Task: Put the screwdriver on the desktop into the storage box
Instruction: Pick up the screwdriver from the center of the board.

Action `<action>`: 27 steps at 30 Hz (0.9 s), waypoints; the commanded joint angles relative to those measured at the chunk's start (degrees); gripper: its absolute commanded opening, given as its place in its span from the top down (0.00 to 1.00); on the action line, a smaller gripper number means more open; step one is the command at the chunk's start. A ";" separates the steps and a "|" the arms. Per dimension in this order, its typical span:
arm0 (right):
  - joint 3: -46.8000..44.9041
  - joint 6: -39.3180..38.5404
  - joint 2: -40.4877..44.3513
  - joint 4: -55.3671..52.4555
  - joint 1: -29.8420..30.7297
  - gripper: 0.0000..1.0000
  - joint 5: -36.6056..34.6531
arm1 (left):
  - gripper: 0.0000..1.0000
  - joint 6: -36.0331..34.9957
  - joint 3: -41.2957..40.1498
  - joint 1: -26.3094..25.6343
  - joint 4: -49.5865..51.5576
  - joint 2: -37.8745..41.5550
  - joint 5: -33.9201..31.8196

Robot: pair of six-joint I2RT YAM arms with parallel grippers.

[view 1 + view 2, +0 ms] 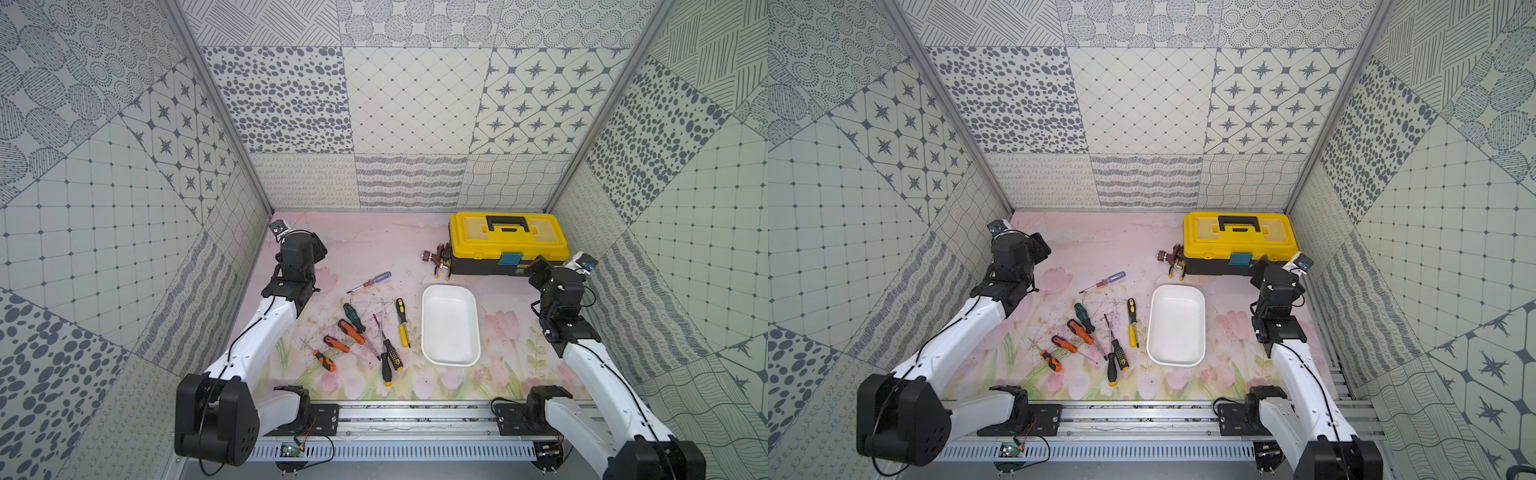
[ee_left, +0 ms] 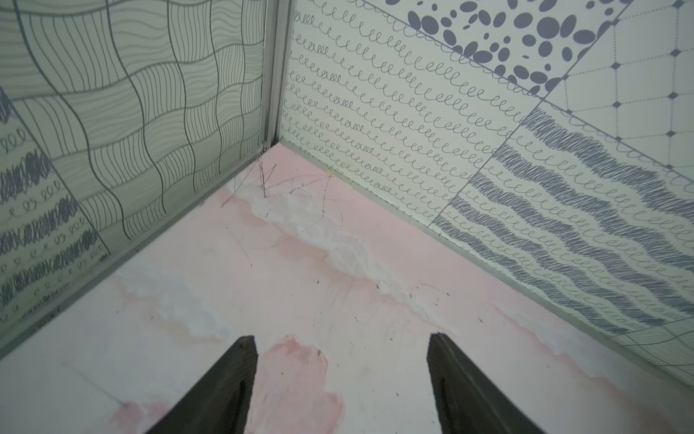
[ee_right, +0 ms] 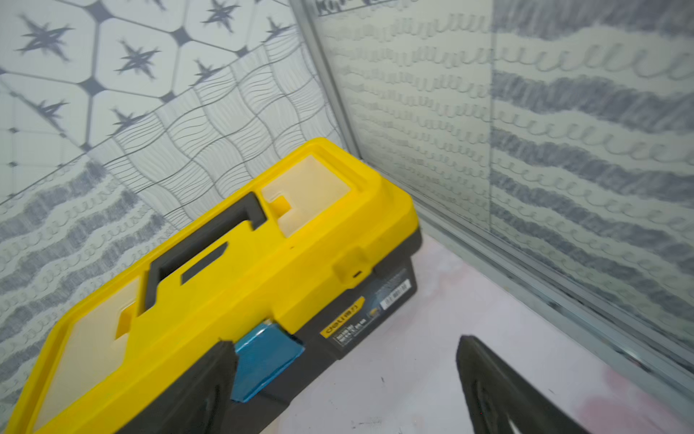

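In a top view the left claw (image 1: 319, 249) hangs over the far-left part of the table (image 1: 365, 245). The nearest tool, the blue-handled screwdriver (image 1: 376, 280), lies at about 4 o'clock from it. Its long axis runs from 2 to 8 o'clock, with the handle at the 2 o'clock end. The orange-handled screwdrivers (image 1: 351, 331) lie further off, toward 5 o'clock. The storage box (image 1: 451, 328) sits empty at 3 o'clock of the pile, its long side running 12 to 6.

In a top view the right claw (image 1: 1262, 266) stands just beside the yellow toolbox (image 1: 1237, 232), with the storage box at 8 o'clock from it. The screwdrivers lie beyond that box, so I judge the left arm the nearer one. A yellow-and-black screwdriver (image 1: 1132, 322) lies parallel to the box wall, near it.

The left wrist view shows the fingers (image 2: 225, 383) spread apart with only bare pink table between them. The camera faces the corner and no screwdriver is in sight, so the arm would need to turn.

The right wrist view shows fingers (image 3: 499, 383) wide apart and gripping nothing, with the toolbox's blue latch (image 3: 264, 357) close by.
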State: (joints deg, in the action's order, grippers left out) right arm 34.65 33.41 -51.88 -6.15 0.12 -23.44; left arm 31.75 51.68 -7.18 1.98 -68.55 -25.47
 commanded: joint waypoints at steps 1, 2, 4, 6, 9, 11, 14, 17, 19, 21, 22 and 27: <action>10.19 9.03 -3.30 -28.11 4.80 0.03 5.71 | 0.26 21.92 0.22 -10.16 30.58 2.71 4.97; 13.75 10.05 -4.13 -33.49 8.89 0.03 1.99 | 0.26 20.40 0.33 -13.39 30.43 1.80 4.76; 17.77 10.42 -3.93 -40.00 18.78 0.03 -5.63 | 0.27 17.09 1.22 -18.64 30.00 -1.74 5.85; 16.28 11.96 -0.28 -40.43 25.07 0.03 -11.34 | 0.30 14.74 2.11 -20.97 29.27 -4.96 9.26; 11.91 11.02 8.59 -37.37 25.03 0.03 -1.78 | 0.37 12.92 2.98 -22.72 29.57 -7.16 16.84; 12.54 8.58 9.30 -37.22 25.06 0.06 7.75 | 0.38 14.12 2.40 -24.75 29.94 -6.86 19.74; 18.07 7.96 2.58 -44.29 28.02 0.17 11.60 | 0.38 18.59 2.13 -31.26 30.60 -7.06 19.31; 23.43 7.74 -4.10 -49.36 36.54 0.26 7.09 | 0.41 22.91 1.84 -37.75 31.54 -8.55 19.26; 26.60 7.99 -7.72 -50.75 44.02 0.32 4.16 | 0.44 24.88 0.90 -41.50 33.27 -9.35 18.32; 29.13 7.89 -11.53 -50.59 50.66 0.34 3.31 | 0.46 26.54 -1.03 -43.23 34.72 -8.73 18.13; 30.36 8.10 -13.93 -50.10 54.67 0.35 2.85 | 0.47 27.27 -2.99 -43.44 34.85 -7.51 18.19; 32.63 9.33 -27.18 -41.69 67.95 0.36 6.68 | 0.43 31.24 -8.92 -43.15 40.29 2.79 9.58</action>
State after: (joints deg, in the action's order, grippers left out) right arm 66.61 41.78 -74.00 -52.23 63.86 -18.61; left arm 55.40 46.00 -49.50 33.01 -72.07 -9.82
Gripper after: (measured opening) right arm 0.644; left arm 0.559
